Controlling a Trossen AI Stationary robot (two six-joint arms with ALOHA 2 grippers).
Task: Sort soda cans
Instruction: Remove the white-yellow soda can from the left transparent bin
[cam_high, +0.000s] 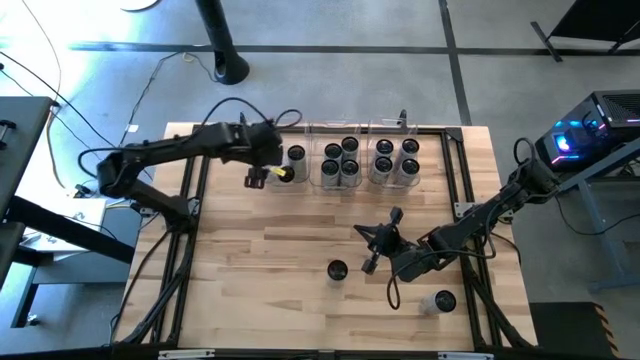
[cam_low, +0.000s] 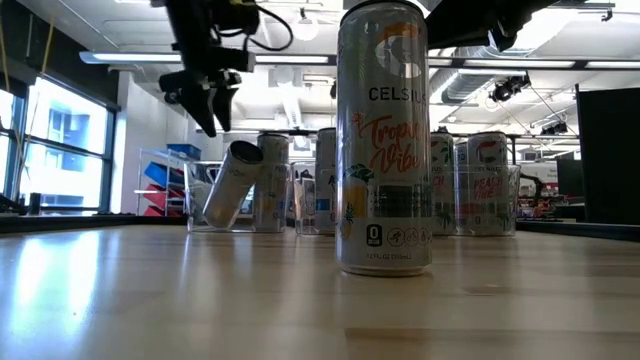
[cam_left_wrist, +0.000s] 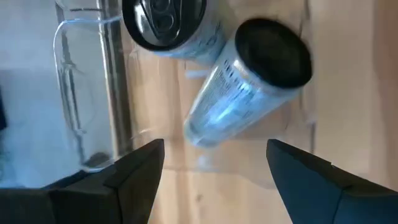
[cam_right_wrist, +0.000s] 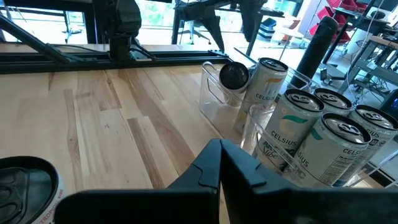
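Note:
My left gripper (cam_left_wrist: 211, 168) is open over the left clear bin (cam_high: 290, 165) at the far edge, just above a tilted silver can (cam_left_wrist: 249, 87), which it does not touch. That can (cam_low: 232, 185) stands on its lower end in the bin and leans toward an upright can (cam_low: 270, 180). The middle bin (cam_high: 340, 160) and the right bin (cam_high: 396, 160) each hold several upright cans. One can (cam_high: 337, 270) stands on the table; it fills the low view (cam_low: 385, 140). Another can (cam_high: 444, 300) stands near the right front. My right gripper (cam_high: 360, 234) is shut and empty above the table.
The three clear bins stand in a row along the table's far edge, with cans also showing in the right wrist view (cam_right_wrist: 311, 137). Bare wood lies on the table's left half (cam_high: 250, 270). A black frame rail (cam_high: 190, 230) runs along the table's left side.

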